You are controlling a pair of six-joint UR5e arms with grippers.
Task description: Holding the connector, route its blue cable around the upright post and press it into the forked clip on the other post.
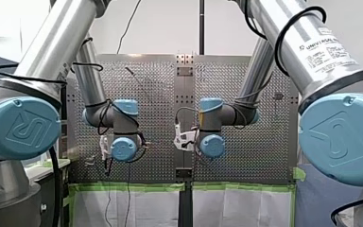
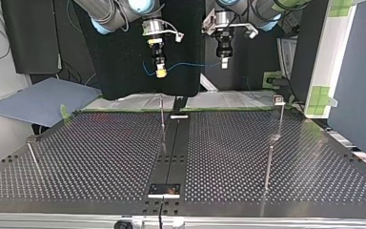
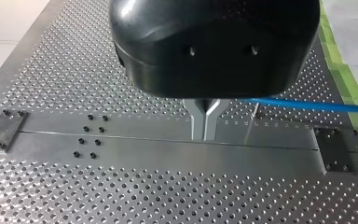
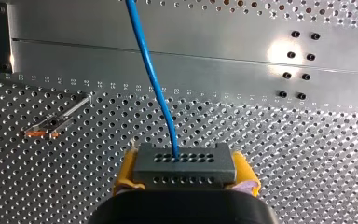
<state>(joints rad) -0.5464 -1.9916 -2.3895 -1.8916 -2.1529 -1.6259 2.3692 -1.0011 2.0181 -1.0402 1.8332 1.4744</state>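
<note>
Barely begun: my right gripper (image 4: pixel 186 175) clamps the grey rectangular connector (image 4: pixel 185 161) in yellow pads, high above the thin upright metal post (image 2: pixel 162 114). Its thin blue cable (image 4: pixel 151 74) runs above that post, unrouted and unclipped. My left gripper (image 3: pixel 204 133) has its metal fingers pressed together.

Blue cable (image 4: pixel 156 88), grey connector (image 4: pixel 185 163) dotted with holes, yellow pads (image 4: pixel 125 170), silver perforated table (image 4: pixel 307 154), green tape (image 1: pixel 132 187)

Thin posts (image 2: pixel 162 117) well apart on open perforated table (image 2: pixel 100 157)
</note>
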